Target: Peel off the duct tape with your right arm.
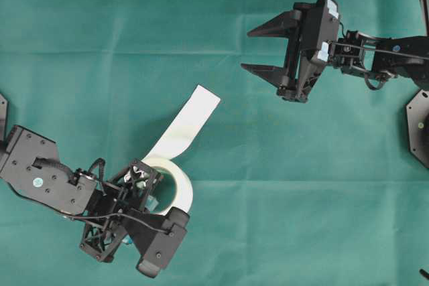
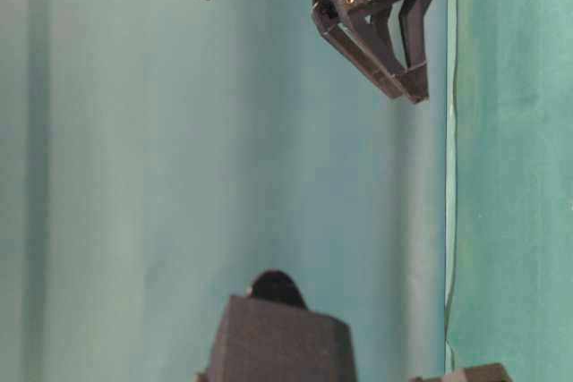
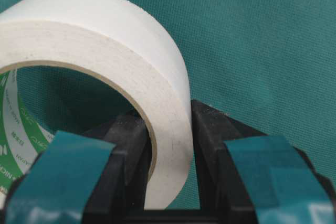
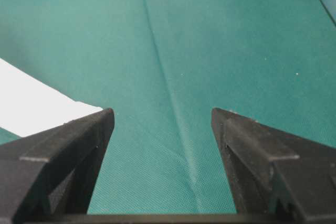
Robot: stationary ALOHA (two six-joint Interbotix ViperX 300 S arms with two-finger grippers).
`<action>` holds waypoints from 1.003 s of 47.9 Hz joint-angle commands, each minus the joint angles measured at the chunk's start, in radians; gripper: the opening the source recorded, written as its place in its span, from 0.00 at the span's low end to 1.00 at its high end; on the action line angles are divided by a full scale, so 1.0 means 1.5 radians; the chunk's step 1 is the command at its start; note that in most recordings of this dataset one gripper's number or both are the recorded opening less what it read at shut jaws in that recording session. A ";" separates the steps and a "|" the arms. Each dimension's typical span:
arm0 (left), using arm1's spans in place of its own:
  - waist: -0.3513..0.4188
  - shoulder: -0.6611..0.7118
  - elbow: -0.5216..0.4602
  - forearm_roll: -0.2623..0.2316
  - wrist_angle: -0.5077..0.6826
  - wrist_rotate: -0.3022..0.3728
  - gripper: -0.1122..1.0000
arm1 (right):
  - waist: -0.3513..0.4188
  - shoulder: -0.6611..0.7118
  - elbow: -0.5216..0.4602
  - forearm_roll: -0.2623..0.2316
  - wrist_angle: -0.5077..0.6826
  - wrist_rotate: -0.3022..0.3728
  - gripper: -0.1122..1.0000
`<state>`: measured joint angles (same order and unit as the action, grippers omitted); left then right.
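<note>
The duct tape (image 1: pixel 182 189) is a white roll with its open side facing up over the green cloth, with a flat white strip tail (image 1: pixel 191 118) running up and to the right. My left gripper (image 1: pixel 155 189), with teal pads, is shut on the roll's wall, one finger inside the ring and one outside. In the left wrist view the roll (image 3: pixel 105 35) sits between those fingers, around the left gripper (image 3: pixel 168 124). My right gripper (image 1: pixel 247 50), with long pointed black fingers, is open and empty, up and right of the tail's end. In the right wrist view (image 4: pixel 163 114) the tail (image 4: pixel 31 108) lies at the left.
Green cloth (image 1: pixel 281 185) covers the table, with a fold line across it. In the table-level view the right gripper (image 2: pixel 407 91) hangs high above the cloth, and the black body of the left arm (image 2: pixel 277 337) fills the bottom.
</note>
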<state>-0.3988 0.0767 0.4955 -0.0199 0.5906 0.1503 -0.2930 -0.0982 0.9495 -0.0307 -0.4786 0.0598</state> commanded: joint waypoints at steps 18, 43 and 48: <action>-0.014 -0.027 -0.013 0.004 -0.001 0.020 0.68 | 0.001 -0.005 -0.002 -0.001 -0.002 0.002 0.47; -0.010 -0.045 -0.014 0.006 0.000 0.020 0.68 | 0.001 -0.005 -0.002 -0.001 -0.002 0.002 0.47; -0.005 -0.060 -0.015 0.006 0.000 0.020 0.68 | 0.001 -0.006 -0.002 -0.001 -0.002 0.002 0.47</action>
<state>-0.4142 0.0337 0.4955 -0.0138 0.5937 0.1810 -0.2930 -0.0982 0.9526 -0.0307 -0.4786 0.0614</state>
